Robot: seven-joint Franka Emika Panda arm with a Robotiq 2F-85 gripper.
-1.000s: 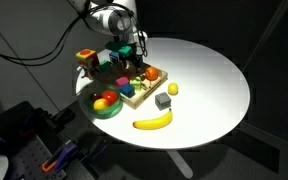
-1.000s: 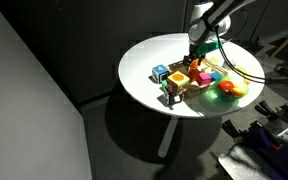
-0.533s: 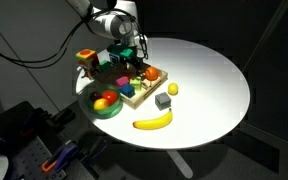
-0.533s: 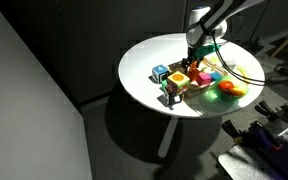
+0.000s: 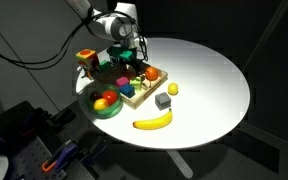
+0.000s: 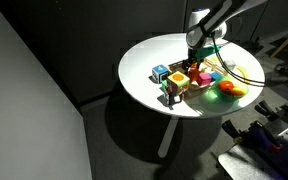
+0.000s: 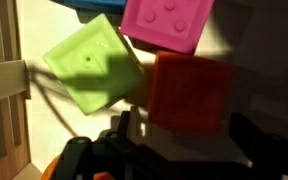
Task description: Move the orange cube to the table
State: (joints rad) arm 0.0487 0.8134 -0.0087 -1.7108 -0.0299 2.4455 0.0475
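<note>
The orange cube (image 7: 189, 92) fills the middle of the wrist view, lying in the wooden sorting tray (image 5: 134, 93) beside a green cube (image 7: 92, 65) and a pink block (image 7: 167, 22). My gripper (image 7: 184, 132) is open, its two dark fingers (image 7: 130, 122) standing on either side of the cube's near edge without closing on it. In both exterior views the gripper (image 5: 131, 60) (image 6: 193, 64) hangs low over the tray, with the orange cube (image 5: 152, 73) (image 6: 177, 78) beneath it. The round white table (image 5: 209, 80) carries the tray.
A grey cube (image 5: 163, 101), a small yellow piece (image 5: 172, 89) and a banana (image 5: 152, 121) lie on the table by the tray. A green bowl (image 5: 106, 103) of fruit stands at the table edge. Other coloured blocks crowd the tray.
The gripper has come down a little toward the tray. The blocks have not moved.
</note>
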